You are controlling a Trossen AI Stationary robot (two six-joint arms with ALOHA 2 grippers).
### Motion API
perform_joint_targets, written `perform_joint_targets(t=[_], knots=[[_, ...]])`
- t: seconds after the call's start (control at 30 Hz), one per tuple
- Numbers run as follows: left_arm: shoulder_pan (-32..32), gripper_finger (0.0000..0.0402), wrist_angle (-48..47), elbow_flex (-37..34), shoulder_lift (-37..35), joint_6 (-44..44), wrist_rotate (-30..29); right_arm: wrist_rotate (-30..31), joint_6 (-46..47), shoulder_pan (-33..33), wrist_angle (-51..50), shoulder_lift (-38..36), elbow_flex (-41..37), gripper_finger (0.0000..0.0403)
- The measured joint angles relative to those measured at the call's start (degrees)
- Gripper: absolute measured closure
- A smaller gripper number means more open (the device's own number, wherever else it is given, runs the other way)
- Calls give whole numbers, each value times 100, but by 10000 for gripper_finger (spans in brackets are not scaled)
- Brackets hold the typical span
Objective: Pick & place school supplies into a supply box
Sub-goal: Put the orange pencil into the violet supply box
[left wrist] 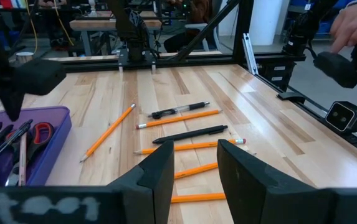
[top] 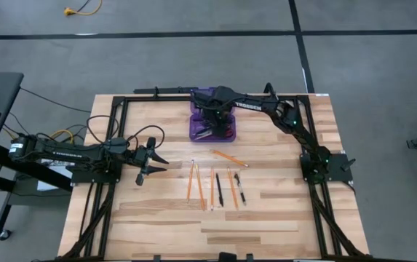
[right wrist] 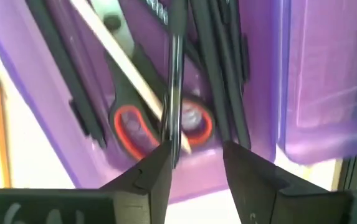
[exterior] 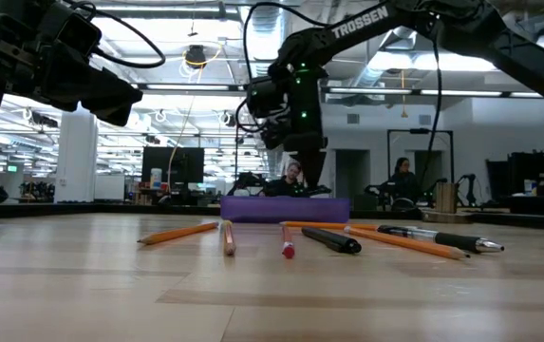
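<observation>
- High view: the right gripper [top: 214, 120] hangs right over the purple supply box [top: 212, 132], which sits near the far edge of the table [top: 281, 218], about midway along it.
- Right wrist view: the right gripper's two dark fingers [right wrist: 153, 177] stand apart just above the box, with a dark pen [right wrist: 176, 74] lying in line with the gap between them; whether a finger touches the pen I cannot tell. The jaws are spread, not clamped on anything.
- Inside the box lie red-handled scissors [right wrist: 131, 127], a pale pencil [right wrist: 119, 59] crossing over them, and several more dark pens [right wrist: 225, 81]. The box's hinged lid [right wrist: 331, 93] lies open beside the tray.
- Left gripper [top: 152, 161] hovers over the table near its left edge, well apart from the box; in the left wrist view its fingers [left wrist: 159, 171] are parted and hold nothing.
- Loose supplies lie in a rough row at the middle of the table: orange pencils [top: 191, 182], a black pen [top: 218, 187] and a second pen [top: 240, 188] at the row's right end.
- One more orange pencil [top: 228, 157] lies slanted between that row and the box.
- Low view: a person [exterior: 292, 177] sits in the room beyond the table's far edge.
</observation>
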Motion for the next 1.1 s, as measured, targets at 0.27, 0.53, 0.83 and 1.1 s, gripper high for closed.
perform_joint_targets(t=[0.27, 0.53, 0.83, 1.1], knots=[[1, 291, 4, 0, 0, -5, 0, -47, 382, 209, -863, -449, -28, 275], [-1, 291, 50, 0, 0, -249, 0, -67, 779, 500, -1243, -1320, -34, 276], [-1, 291, 208, 0, 0, -585, 0, -67, 1172, 1035, -946, -2627, -650, 277], [-1, 291, 471, 0, 0, -1239, -2, -61, 1894, 1575, 911, -4484, -3695, 277]])
